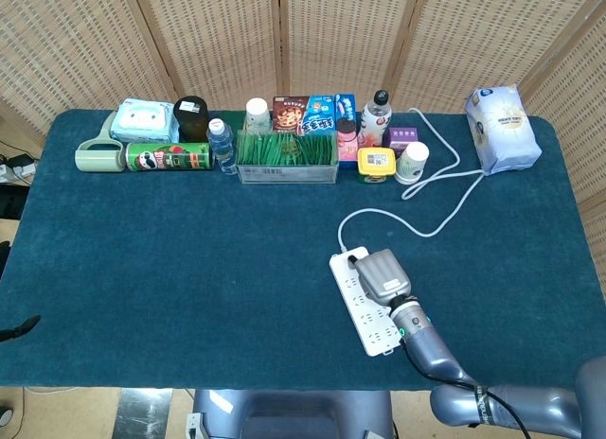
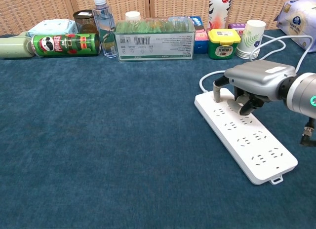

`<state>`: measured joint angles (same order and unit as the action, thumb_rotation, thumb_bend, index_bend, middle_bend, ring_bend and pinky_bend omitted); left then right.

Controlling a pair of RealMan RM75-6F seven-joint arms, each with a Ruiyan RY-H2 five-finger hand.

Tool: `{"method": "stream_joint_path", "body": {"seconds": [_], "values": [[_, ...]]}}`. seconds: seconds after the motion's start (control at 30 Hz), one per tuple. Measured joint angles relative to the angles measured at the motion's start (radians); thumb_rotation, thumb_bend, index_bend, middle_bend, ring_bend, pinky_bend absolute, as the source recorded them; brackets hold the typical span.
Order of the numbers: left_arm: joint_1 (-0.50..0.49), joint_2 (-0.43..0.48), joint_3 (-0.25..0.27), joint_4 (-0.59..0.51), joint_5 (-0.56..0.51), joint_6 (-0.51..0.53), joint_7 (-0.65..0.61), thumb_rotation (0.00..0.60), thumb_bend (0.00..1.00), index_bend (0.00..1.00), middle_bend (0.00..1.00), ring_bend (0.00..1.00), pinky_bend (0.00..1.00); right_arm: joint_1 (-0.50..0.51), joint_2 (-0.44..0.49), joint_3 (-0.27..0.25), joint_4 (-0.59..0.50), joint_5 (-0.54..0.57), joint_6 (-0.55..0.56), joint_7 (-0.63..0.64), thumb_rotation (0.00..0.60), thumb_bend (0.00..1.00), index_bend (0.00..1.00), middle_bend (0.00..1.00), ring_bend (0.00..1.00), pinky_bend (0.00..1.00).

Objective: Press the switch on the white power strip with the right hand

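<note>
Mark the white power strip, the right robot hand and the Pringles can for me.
white power strip [image 2: 256, 150], chest view, bare top face.
right robot hand [image 2: 254, 81], chest view, back of hand.
Pringles can [image 2: 64, 44], chest view, green side.

A white power strip [image 2: 245, 138] is lying on the dark teal tabletop [image 2: 98, 140], trailing a white cord [image 1: 445, 188]. The right hand [image 2: 252, 83] is showing silver-grey. A green, red-lettered crisp can [image 2: 65, 44] and a yellow-lidded jar [image 2: 223, 43] are standing out before beige woven screens [image 1: 208, 42].
</note>
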<state>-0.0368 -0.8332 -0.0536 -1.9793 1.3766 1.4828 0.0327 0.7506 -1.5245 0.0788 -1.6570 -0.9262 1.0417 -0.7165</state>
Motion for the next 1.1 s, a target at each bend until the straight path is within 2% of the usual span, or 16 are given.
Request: {"method": "stream_joint_path", "body": {"seconds": [0.2, 0.37, 0.43, 0.5, 0.53, 0.57, 0.7, 0.77, 0.9, 1.0, 1.1], "values": [[-0.002, 0.003, -0.001, 0.003, -0.002, -0.005, -0.01, 0.6, 0.13, 0.0, 0.0, 0.0, 0.02, 0.003, 0.044, 0.047, -0.043, -0.013, 0.035, 0.022, 0.6, 0.66, 0.38, 0.98, 1.0, 1.0], [-0.003, 0.007, 0.0, 0.008, -0.001, -0.011, -0.021, 0.6, 0.13, 0.0, 0.0, 0.0, 0.02, -0.019, 0.115, 0.064, -0.114, -0.062, 0.089, 0.059, 0.6, 0.65, 0.38, 0.97, 1.0, 1.0], [-0.004, 0.009, 0.001, 0.009, -0.001, -0.013, -0.025, 0.6, 0.13, 0.0, 0.0, 0.0, 0.02, -0.037, 0.139, 0.062, -0.131, -0.096, 0.115, 0.082, 0.6, 0.64, 0.36, 0.94, 1.0, 1.0], [-0.004, 0.011, 0.001, 0.009, 0.001, -0.014, -0.03, 0.6, 0.13, 0.0, 0.0, 0.0, 0.02, -0.067, 0.162, 0.053, -0.145, -0.147, 0.153, 0.118, 0.6, 0.61, 0.31, 0.84, 0.97, 0.98], [-0.004, 0.012, 0.001, 0.009, 0.003, -0.014, -0.031, 0.6, 0.13, 0.0, 0.0, 0.0, 0.02, -0.083, 0.173, 0.047, -0.15, -0.172, 0.17, 0.137, 0.6, 0.58, 0.28, 0.79, 0.94, 0.95], [-0.004, 0.012, 0.002, 0.009, 0.005, -0.015, -0.032, 0.6, 0.13, 0.0, 0.0, 0.0, 0.02, -0.106, 0.189, 0.036, -0.153, -0.205, 0.192, 0.168, 0.6, 0.51, 0.24, 0.7, 0.85, 0.88], [-0.004, 0.013, 0.007, 0.007, 0.014, -0.017, -0.029, 0.6, 0.13, 0.0, 0.0, 0.0, 0.02, -0.193, 0.242, -0.013, -0.147, -0.299, 0.259, 0.281, 0.6, 0.11, 0.14, 0.34, 0.43, 0.57], [-0.003, 0.013, 0.009, 0.006, 0.017, -0.015, -0.024, 0.6, 0.13, 0.0, 0.0, 0.0, 0.02, -0.237, 0.265, -0.038, -0.131, -0.337, 0.293, 0.345, 0.6, 0.02, 0.13, 0.25, 0.31, 0.44], [0.0, 0.009, 0.011, 0.002, 0.02, -0.008, -0.011, 0.6, 0.13, 0.0, 0.0, 0.0, 0.02, -0.302, 0.294, -0.07, -0.095, -0.385, 0.336, 0.475, 0.6, 0.0, 0.07, 0.14, 0.17, 0.27], [0.002, 0.005, 0.012, -0.002, 0.02, -0.005, 0.001, 0.6, 0.13, 0.0, 0.0, 0.0, 0.02, -0.357, 0.314, -0.093, -0.046, -0.422, 0.376, 0.566, 0.6, 0.0, 0.06, 0.1, 0.12, 0.2], [0.002, -0.001, 0.014, -0.004, 0.022, -0.003, 0.012, 0.6, 0.13, 0.0, 0.0, 0.0, 0.02, -0.403, 0.321, -0.111, 0.022, -0.463, 0.434, 0.591, 0.6, 0.0, 0.05, 0.07, 0.07, 0.13]]}}
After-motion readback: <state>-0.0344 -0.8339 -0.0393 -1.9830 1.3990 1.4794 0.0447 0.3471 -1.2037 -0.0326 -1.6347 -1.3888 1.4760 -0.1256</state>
